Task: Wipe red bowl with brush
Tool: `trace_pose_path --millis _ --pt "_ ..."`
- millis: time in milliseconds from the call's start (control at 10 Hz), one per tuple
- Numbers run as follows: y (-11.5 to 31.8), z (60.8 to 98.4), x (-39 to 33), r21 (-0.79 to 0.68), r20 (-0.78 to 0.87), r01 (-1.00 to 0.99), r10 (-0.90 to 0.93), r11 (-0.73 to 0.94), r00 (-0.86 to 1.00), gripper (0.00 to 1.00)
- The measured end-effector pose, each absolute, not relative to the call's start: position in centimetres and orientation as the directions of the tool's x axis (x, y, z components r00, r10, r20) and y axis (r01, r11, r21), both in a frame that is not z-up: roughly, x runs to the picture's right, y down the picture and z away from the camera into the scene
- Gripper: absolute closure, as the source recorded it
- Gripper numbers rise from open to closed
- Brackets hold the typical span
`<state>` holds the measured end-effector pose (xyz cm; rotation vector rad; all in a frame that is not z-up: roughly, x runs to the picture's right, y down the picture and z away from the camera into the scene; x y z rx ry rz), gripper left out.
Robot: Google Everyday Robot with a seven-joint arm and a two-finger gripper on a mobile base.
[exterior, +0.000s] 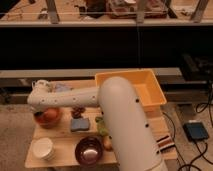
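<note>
The red bowl (49,118) sits at the left end of the wooden table (60,137). My white arm reaches across the table from the lower right to the left. Its wrist (41,96) hangs just above the bowl's back rim. My gripper (42,111) points down into the bowl, mostly hidden by the wrist. I cannot make out the brush; it is either hidden in the gripper or out of view.
A yellow bin (150,82) stands at the back right of the table. A blue sponge (80,124), a brown cone-like object (77,111), a green object (101,126), a dark purple bowl (90,149) and a white cup (43,148) lie on the table. A blue box (195,131) sits on the floor to the right.
</note>
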<state>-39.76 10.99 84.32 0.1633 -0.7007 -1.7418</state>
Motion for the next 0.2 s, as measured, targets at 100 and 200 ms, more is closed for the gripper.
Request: trace_pose_path --millis 100,200 --pt "11.2 84.4 -39.0 0.528 0.255 0.840 -0.920 -0.124 -0.297 0.86" --pt "11.5 84.5 -37.8 0.524 0.264 0.844 -0.920 -0.115 -0.290 0.86"
